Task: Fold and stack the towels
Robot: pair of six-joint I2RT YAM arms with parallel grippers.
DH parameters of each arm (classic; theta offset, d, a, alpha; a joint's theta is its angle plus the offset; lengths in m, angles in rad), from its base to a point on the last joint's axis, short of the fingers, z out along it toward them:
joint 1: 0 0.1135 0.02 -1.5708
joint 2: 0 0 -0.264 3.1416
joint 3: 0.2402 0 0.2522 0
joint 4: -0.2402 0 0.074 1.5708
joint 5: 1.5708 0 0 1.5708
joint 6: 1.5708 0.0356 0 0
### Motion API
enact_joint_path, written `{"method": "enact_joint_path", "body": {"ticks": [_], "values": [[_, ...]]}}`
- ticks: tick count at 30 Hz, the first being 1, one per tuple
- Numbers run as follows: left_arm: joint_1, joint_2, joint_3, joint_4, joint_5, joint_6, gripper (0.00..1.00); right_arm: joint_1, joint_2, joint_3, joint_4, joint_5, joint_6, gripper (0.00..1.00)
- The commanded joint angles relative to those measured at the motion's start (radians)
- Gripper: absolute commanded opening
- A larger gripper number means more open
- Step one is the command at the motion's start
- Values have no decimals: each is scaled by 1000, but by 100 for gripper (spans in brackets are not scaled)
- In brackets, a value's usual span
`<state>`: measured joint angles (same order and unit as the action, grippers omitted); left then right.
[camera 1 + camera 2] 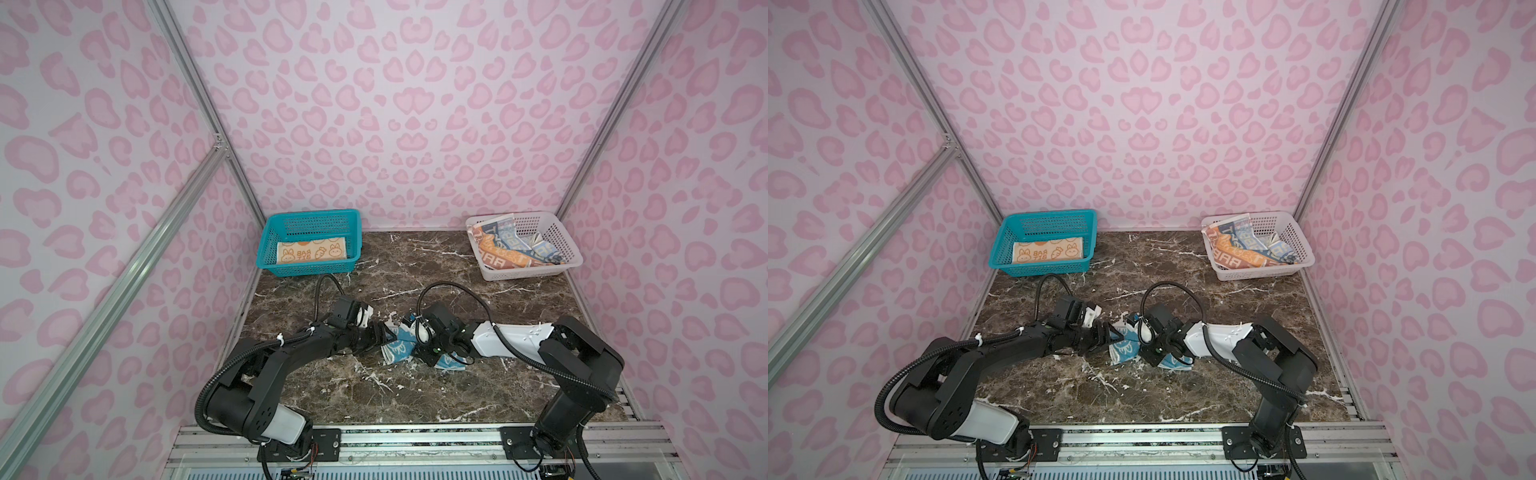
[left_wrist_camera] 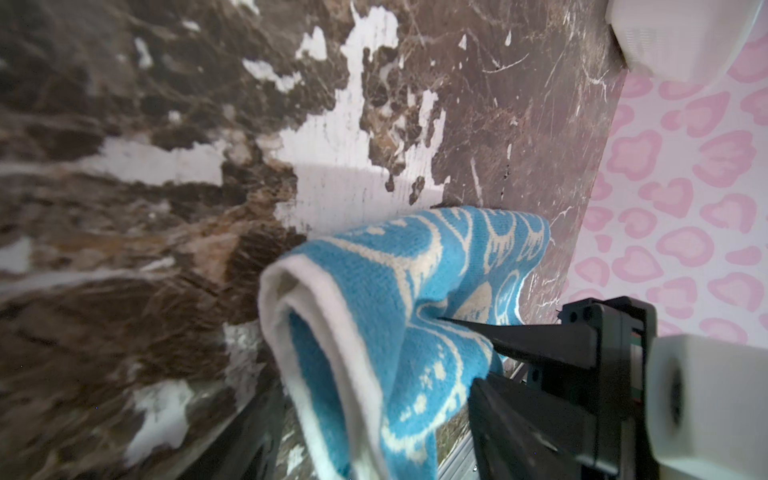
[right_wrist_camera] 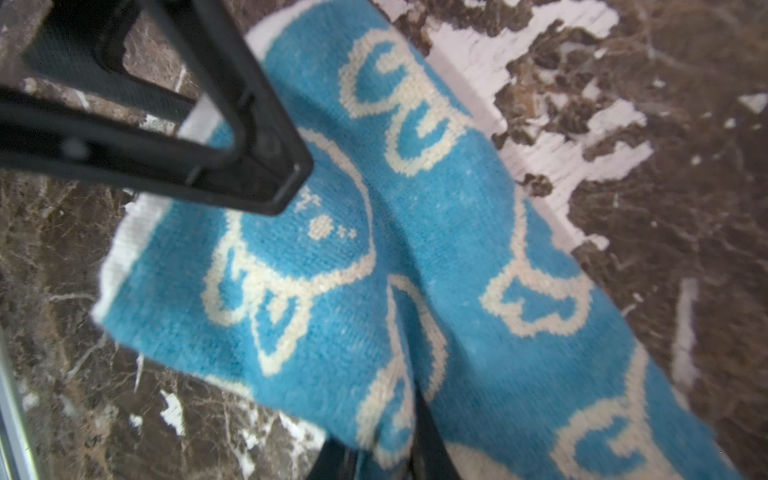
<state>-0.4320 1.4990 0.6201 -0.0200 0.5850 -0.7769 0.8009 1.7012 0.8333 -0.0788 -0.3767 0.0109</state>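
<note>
entry: towels, 3 pieces; fold and stack, in progress.

right hand [image 2: 446,323]: narrow, pinched on the blue towel [image 1: 398,348]; the cloth puckers at its tip in the left wrist view.

left hand [image 1: 384,336]: wide, straddling a bunched roll of the same towel. no pinch shows, so it reads as not yet gripping.

item 1, blue towel: at the centre of the desk [image 1: 457,395], slightly toward 6 o'clock, between the 2 hands, in both top views. terry knit, blue ground with cream bunny outlines and a white hem. it is crumpled, with 1 edge curled into a loose tube and a crease running toward the right hand. part rests on the desk and part looks lifted. not folded.

item 2, orange-cream towel [image 1: 311,251]: at about 11 o'clock, inside the teal basket [image 1: 266,245]. it lies flat as a neat rectangle, showing bunnies and a carrot. judged folded and placed, the base of the stack.

item 3, lettered towel [image 1: 503,249]: at about 1 o'clock, in the white basket [image 1: 569,245]. rumpled, with 1 corner standing above the rim. judged untouched.

progress, judged: 1 of 3 done, 1 in hand, 1 waiting. left to do: spread and fold the blue towel and set it on item 2, then the same for item 3.
</note>
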Motion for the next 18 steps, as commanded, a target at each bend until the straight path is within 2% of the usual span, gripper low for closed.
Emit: {"method": "enact_joint_path", "body": {"ticks": [1, 8, 11, 14, 16, 18], "values": [[1, 22, 15, 42, 30, 0, 71, -13, -4, -12, 23, -59, 14, 17], [-27, 74, 25, 87, 55, -32, 69, -19, 15, -5, 38, -94, 40, 17], [-28, 77, 31, 87, 51, -34, 64, -19, 20, -9, 54, -104, 55, 18], [-28, 81, 53, 74, 46, -26, 38, -19, 17, -15, 59, -98, 58, 22], [-27, 88, 83, 52, 47, -10, 15, -16, 4, -22, 54, -73, 58, 33], [-27, 94, 122, 15, 46, 17, 3, -7, -32, -40, 60, -4, 64, 43]]}}
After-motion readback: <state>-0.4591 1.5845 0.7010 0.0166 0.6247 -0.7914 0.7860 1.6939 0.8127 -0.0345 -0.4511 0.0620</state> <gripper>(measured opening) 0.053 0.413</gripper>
